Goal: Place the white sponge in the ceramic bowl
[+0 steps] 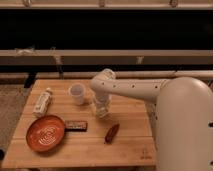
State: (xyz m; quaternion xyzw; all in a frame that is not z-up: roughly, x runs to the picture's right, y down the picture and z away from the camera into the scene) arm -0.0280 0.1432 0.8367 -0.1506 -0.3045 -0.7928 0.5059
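The ceramic bowl (46,134) is orange-brown with a spiral pattern and sits at the front left of the wooden table (130,145). My gripper (101,109) points down at the middle of the table, right of the bowl and just right of a white cup (77,93). A pale block at the gripper's tip (102,113) looks like the white sponge. I cannot tell whether it is held or resting on the table.
A white bottle (42,102) lies at the left edge. A dark bar (76,125) lies next to the bowl. A red-brown oblong item (111,132) lies in front of the gripper. My white arm (185,125) fills the right side.
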